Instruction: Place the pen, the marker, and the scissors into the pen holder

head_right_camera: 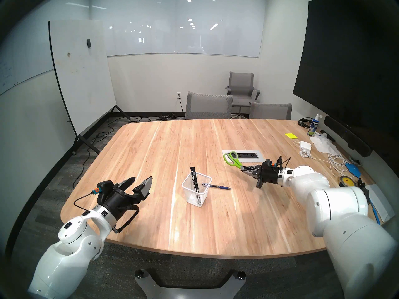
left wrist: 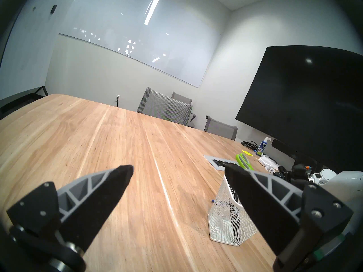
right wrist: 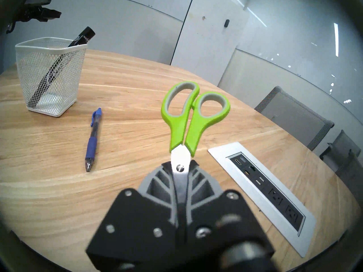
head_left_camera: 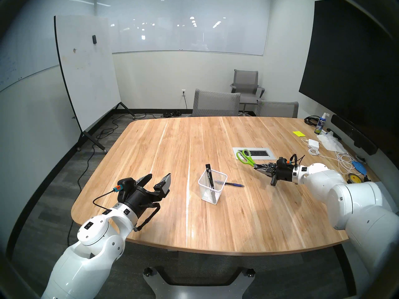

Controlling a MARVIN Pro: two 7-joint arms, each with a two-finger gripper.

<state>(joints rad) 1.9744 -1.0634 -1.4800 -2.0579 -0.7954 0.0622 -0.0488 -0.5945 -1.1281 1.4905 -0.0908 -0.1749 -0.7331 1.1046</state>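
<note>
The white mesh pen holder [head_left_camera: 212,189] stands mid-table with the black marker [head_left_camera: 209,176] leaning inside it, cap end up. The blue pen [head_left_camera: 234,184] lies flat on the table just right of the holder. My right gripper [head_left_camera: 258,167] is shut on the blades of the green-handled scissors [head_left_camera: 245,157] and holds them above the table, handles pointing away from the wrist; in the right wrist view the scissors [right wrist: 188,116] fill the centre. My left gripper [head_left_camera: 158,178] is open and empty, left of the holder.
A power and data outlet panel [head_left_camera: 259,154] is set into the wooden table [head_left_camera: 151,154] behind the scissors. Cables, a charger [head_left_camera: 314,142], a spray bottle [head_left_camera: 320,123], sticky notes and a tape roll crowd the right edge. Grey chairs stand at the far side.
</note>
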